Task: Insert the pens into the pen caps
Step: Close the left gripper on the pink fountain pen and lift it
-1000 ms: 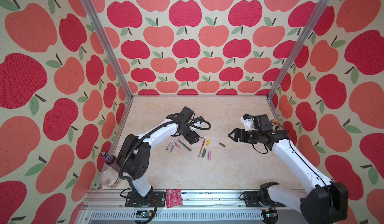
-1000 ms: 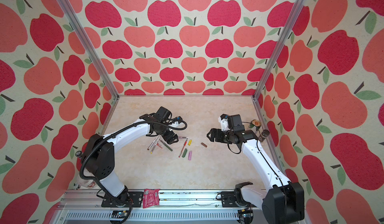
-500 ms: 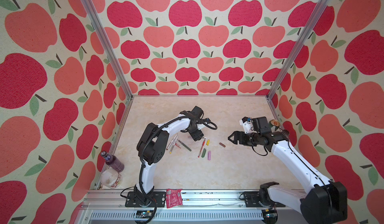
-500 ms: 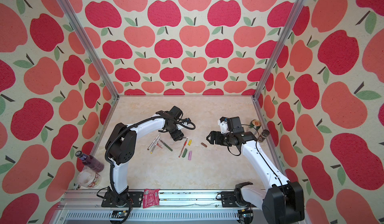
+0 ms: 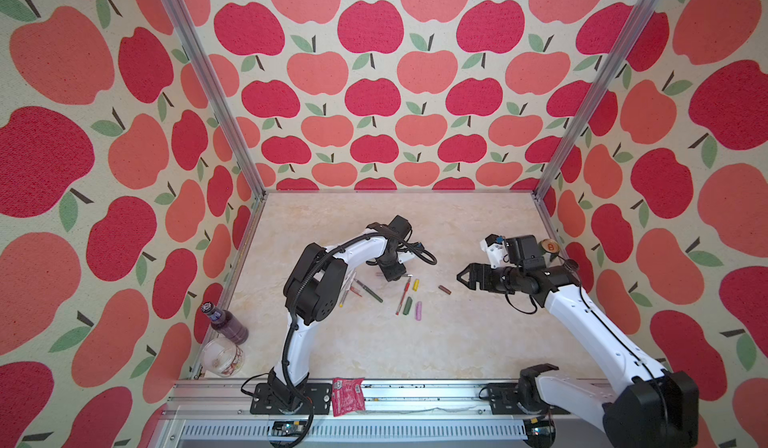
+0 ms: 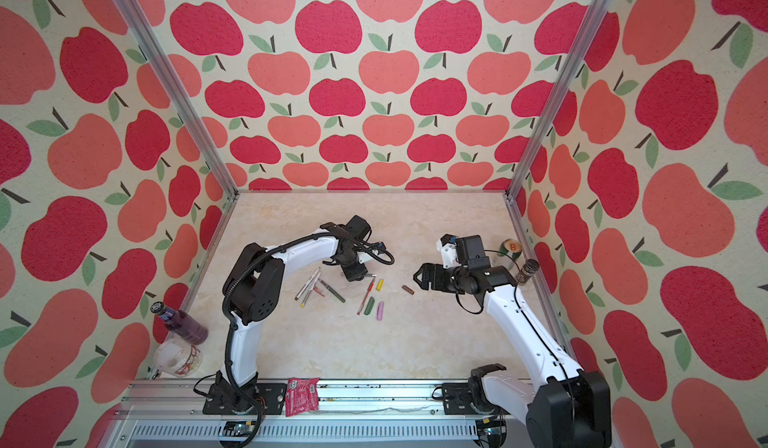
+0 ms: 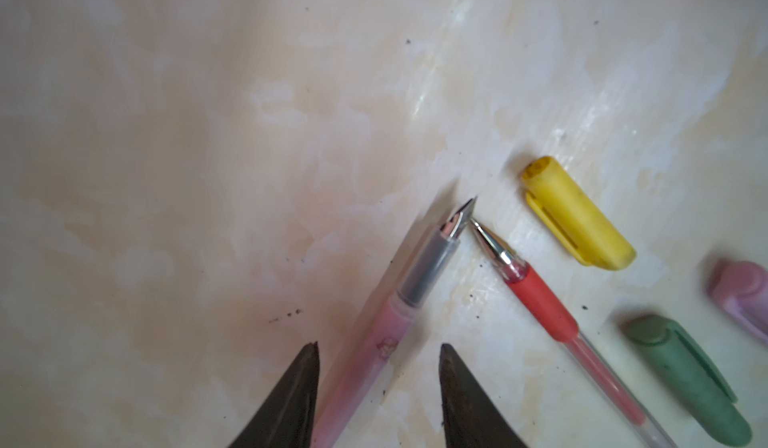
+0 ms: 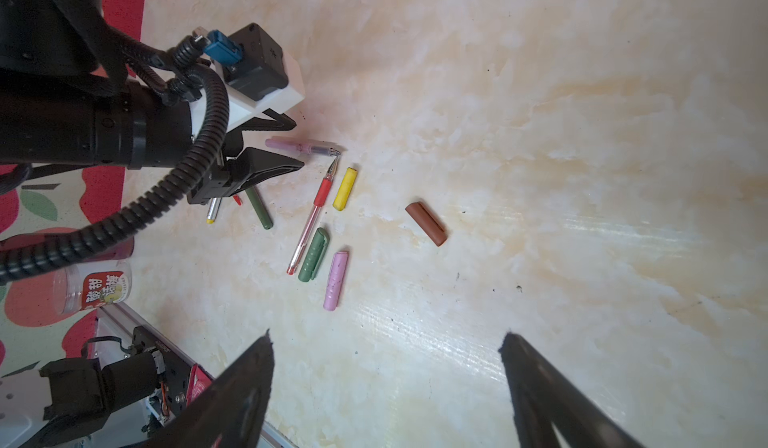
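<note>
My left gripper [image 7: 379,345] is open and low over the table, its fingers on either side of the lilac-pink pen [image 7: 374,342]; one finger touches the barrel and the other stands apart. The red pen [image 7: 540,296], yellow cap [image 7: 577,213], dark green cap [image 7: 685,379] and lilac-pink cap [image 7: 739,296] lie just beyond. In a top view two white pens [image 5: 348,286] and the dark green pen [image 5: 371,293] lie left of that gripper [image 5: 392,276]. My right gripper [image 8: 386,335] hovers open and empty, short of the brown cap [image 8: 426,223].
A purple bottle [image 5: 226,321] and a clear jar [image 5: 222,356] lie at the front left corner. A red snack packet [image 5: 348,396] rests on the front rail. A can [image 5: 548,245] stands by the right wall behind my right arm.
My left gripper has moved right from the white pens to the lilac-pink pen, and its jaws have narrowed around it. The right gripper has barely shifted.
</note>
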`<state>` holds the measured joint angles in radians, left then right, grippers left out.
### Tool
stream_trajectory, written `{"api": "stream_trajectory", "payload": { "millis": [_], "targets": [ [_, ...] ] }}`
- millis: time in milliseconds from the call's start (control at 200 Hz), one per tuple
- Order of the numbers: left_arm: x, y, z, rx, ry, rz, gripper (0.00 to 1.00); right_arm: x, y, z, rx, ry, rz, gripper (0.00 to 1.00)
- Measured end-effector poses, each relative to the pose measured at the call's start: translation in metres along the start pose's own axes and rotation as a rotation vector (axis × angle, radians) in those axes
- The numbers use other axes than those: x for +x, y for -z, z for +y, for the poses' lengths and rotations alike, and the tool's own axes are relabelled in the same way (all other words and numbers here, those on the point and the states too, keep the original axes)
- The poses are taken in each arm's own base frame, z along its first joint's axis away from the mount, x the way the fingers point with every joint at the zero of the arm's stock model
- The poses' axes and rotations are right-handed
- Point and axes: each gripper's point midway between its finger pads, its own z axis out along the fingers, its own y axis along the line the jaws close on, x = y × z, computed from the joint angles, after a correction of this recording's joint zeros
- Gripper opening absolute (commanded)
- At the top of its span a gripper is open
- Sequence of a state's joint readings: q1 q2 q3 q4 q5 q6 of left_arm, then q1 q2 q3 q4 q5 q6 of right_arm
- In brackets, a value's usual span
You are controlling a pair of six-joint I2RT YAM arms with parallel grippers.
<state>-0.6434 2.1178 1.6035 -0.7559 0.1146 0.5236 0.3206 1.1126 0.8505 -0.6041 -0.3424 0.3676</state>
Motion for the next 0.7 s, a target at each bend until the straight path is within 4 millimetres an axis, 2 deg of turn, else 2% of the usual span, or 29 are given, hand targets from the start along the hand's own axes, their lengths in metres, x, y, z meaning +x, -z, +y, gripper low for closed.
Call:
{"api": "stream_trajectory", "payload": {
  "millis": [200,440,700],
  "targets": [
    [0.008,-0.008,-0.001,0.016,-0.009,0.033,0.29,-0.001,0.002,0.001,-0.002,0.003,-0.006,0.88],
    [0.010,-0.008,0.002,0.016,-0.002,0.036,0.12,-0.001,0.003,0.001,-0.001,0.005,-0.013,0.88],
    [0.011,-0.008,0.003,0.030,0.010,0.025,0.04,0.000,0.002,-0.001,0.008,0.004,-0.013,0.88]
  ]
}}
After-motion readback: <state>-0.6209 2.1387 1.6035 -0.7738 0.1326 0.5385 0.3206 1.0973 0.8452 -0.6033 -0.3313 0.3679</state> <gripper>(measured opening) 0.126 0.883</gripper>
